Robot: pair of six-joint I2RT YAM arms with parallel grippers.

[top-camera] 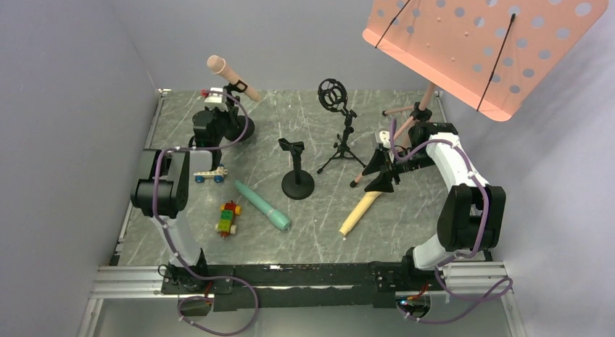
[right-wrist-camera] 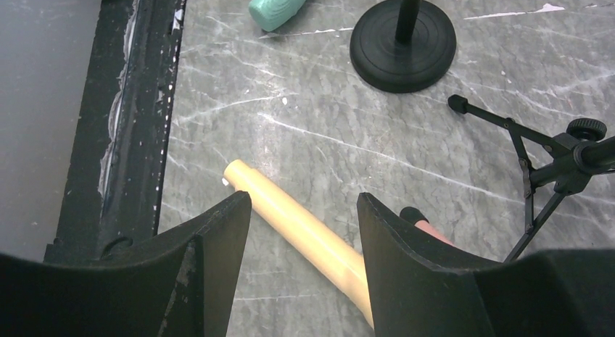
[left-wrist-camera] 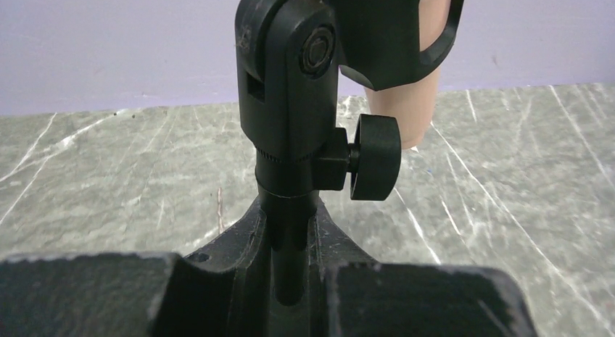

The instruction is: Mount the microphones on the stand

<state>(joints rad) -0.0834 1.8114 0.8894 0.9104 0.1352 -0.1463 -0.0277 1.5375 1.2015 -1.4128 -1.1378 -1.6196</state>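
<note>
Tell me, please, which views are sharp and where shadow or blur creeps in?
Top view: even light, sharp, faint shadows on the table. Left wrist view: the stand fills the frame, crisp; pink microphone behind is soft. Right wrist view: yellow microphone clear, fingers dark.

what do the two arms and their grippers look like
The left arm and right arm both have white links between chunky black joint housings, with purple cables looping along them. The left gripper and right gripper each have two matte black, wedge-shaped fingers with a rough finish.

Yellow microphone [right-wrist-camera: 290,225]'s far end beneath right hand [right-wrist-camera: 303,201]
</note>
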